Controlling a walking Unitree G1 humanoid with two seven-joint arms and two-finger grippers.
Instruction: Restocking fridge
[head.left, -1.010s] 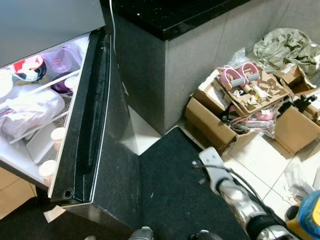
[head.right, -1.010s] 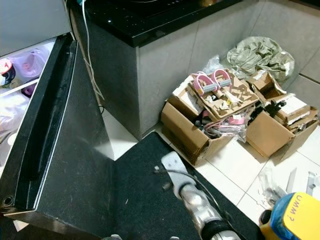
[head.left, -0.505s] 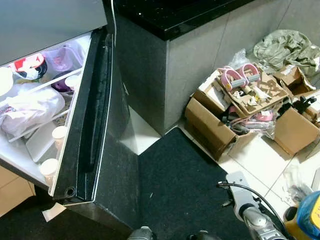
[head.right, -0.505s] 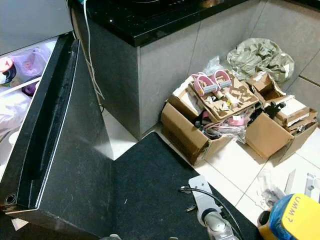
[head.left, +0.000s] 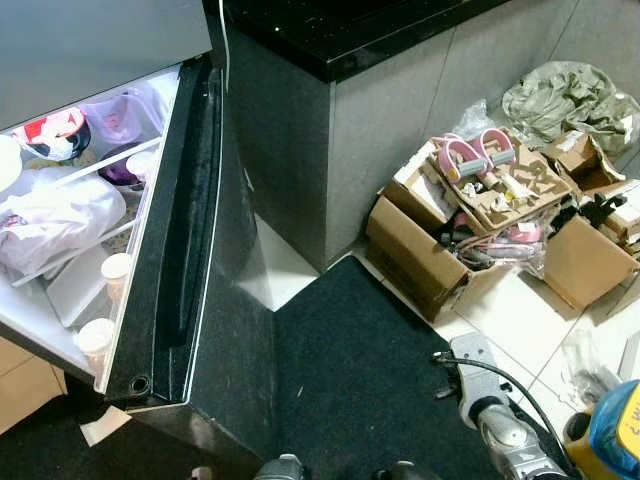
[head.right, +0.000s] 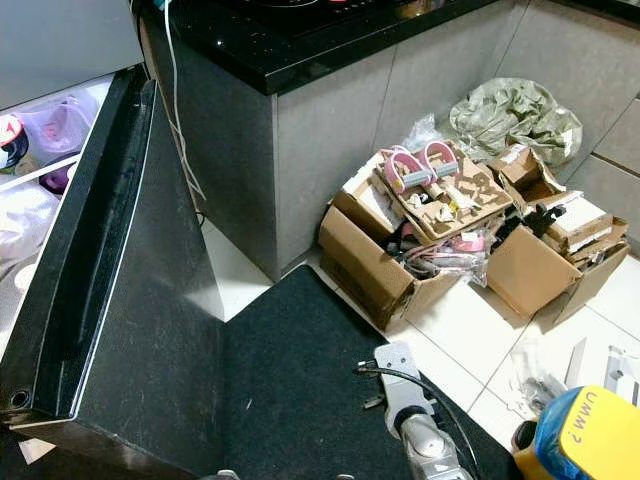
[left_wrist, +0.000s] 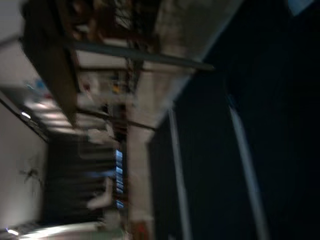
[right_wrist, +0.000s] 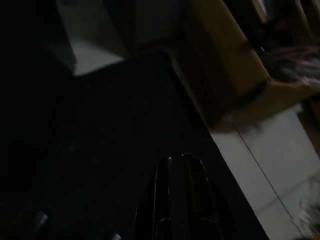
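Eye views: fridge door (head.left: 195, 250) hangs open at left, its shelves (head.left: 75, 215) stocked with cups and bags. Right arm (head.left: 500, 425) low over black mat (head.left: 350, 370), beside cardboard boxes (head.left: 470, 225).
Left wrist: blurred, jaws can't tell.
Right wrist: right gripper (right_wrist: 176, 165) fingers pressed together, empty, over the mat.
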